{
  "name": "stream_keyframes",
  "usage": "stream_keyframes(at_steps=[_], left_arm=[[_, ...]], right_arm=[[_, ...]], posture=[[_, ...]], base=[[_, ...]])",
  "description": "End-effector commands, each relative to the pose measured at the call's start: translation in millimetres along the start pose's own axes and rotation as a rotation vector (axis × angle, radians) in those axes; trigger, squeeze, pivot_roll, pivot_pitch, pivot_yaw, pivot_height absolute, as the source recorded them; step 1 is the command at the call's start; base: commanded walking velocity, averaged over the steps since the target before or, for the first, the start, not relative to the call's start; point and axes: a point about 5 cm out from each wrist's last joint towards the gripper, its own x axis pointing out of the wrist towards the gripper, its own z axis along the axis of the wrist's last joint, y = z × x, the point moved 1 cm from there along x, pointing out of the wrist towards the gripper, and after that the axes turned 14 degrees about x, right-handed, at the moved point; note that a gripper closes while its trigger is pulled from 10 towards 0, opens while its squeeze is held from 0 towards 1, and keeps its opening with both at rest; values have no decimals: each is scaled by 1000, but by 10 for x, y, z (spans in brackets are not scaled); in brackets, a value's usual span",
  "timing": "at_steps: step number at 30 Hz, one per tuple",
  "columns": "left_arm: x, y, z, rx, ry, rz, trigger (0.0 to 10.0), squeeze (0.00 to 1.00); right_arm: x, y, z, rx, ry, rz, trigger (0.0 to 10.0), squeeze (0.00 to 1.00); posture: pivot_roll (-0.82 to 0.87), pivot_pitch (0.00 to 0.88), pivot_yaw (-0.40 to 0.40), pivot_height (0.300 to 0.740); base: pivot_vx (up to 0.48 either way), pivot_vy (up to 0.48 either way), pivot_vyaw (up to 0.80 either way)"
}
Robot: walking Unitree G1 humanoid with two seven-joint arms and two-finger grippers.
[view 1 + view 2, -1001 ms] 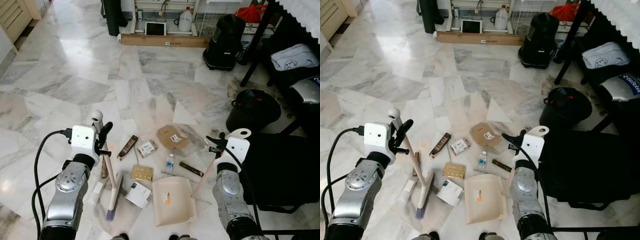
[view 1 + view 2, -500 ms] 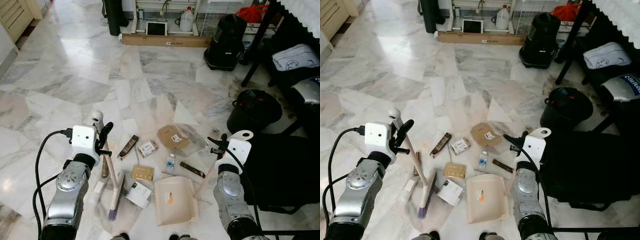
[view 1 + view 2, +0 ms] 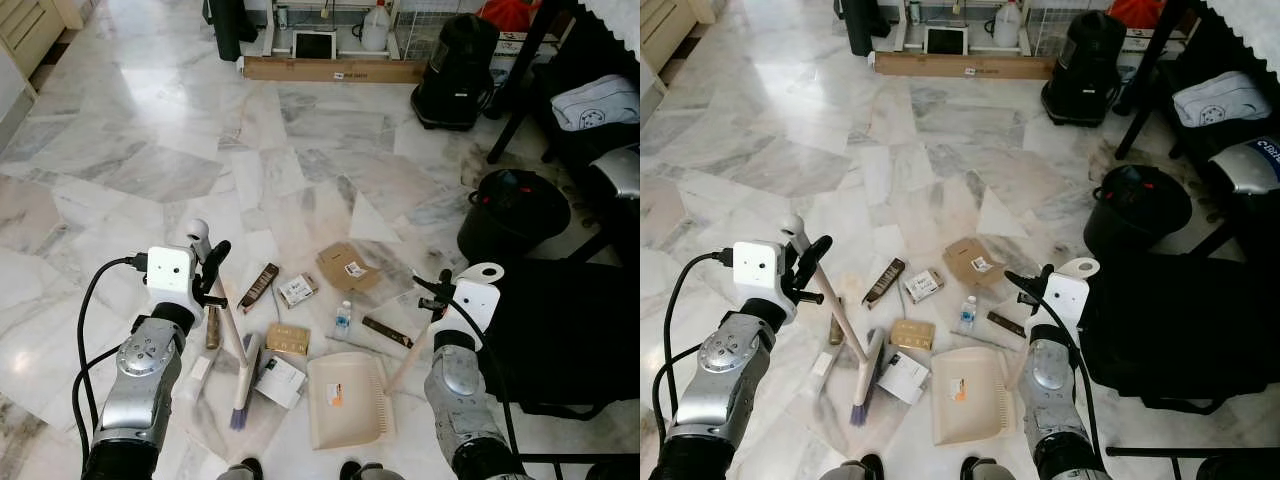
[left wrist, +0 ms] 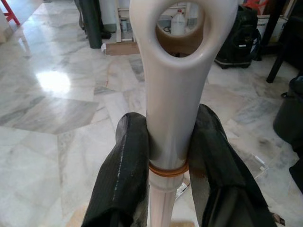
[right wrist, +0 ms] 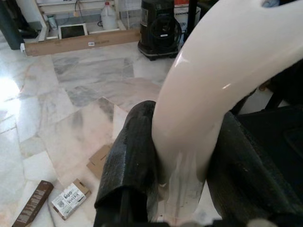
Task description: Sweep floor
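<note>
My left gripper (image 3: pixel 210 276) is shut on the cream broom handle (image 4: pixel 173 94) just below its looped top, one black finger (image 4: pixel 127 165) on each side. The broom (image 3: pixel 232 340) slants down to its head (image 3: pixel 243 388) on the marble floor. My right gripper (image 3: pixel 436 291) is shut on the curved cream dustpan handle (image 5: pixel 203 90). The dustpan (image 3: pixel 345 400) lies flat on the floor between my arms. Beside the broom head lie a white box (image 3: pixel 280 381) and a gold box (image 3: pixel 287 338). Further out are a small bottle (image 3: pixel 342 318), a brown cardboard box (image 3: pixel 345 268) and several other bits of litter.
A black bin (image 3: pixel 512 210) stands to the right, a black bag (image 3: pixel 560 330) nearer on the right. At the back are a black vacuum (image 3: pixel 455 60), a long cardboard box (image 3: pixel 330 70) and dark table legs (image 3: pixel 515 95). Open marble floor spreads left and ahead.
The broom head has slid a little to the right, closer to the white box and the dustpan. The camera has shifted slightly. Both grips are unchanged.
</note>
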Motion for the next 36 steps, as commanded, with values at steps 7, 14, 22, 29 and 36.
stream_keyframes(at_steps=[7, 14, 22, 29, 36], left_arm=[[13, -15, -79, -46, 27, -38, 10000, 0], [10, -95, -148, -158, 63, -116, 10000, 0], [-48, -52, -133, -232, 73, -161, 10000, 0], [-83, -11, 10, -264, 31, -237, 10000, 0], [-91, 15, 91, -260, 15, -262, 10000, 0]], right_arm=[[-54, -21, -73, 6, 24, -7, 10000, 0], [-41, -26, -63, 6, 24, -5, 10000, 0], [-29, -24, -57, 4, 28, -1, 10000, 0], [4, 23, -34, 9, 27, 14, 10000, 0], [30, 46, -25, 12, 31, 27, 10000, 0]], posture=[[69, 230, -29, 740], [64, 235, -34, 740], [68, 241, -39, 740], [72, 245, -42, 740], [80, 238, -47, 740]], base=[[0, 0, 0], [0, 0, 0], [0, 0, 0], [0, 0, 0], [0, 0, 0]])
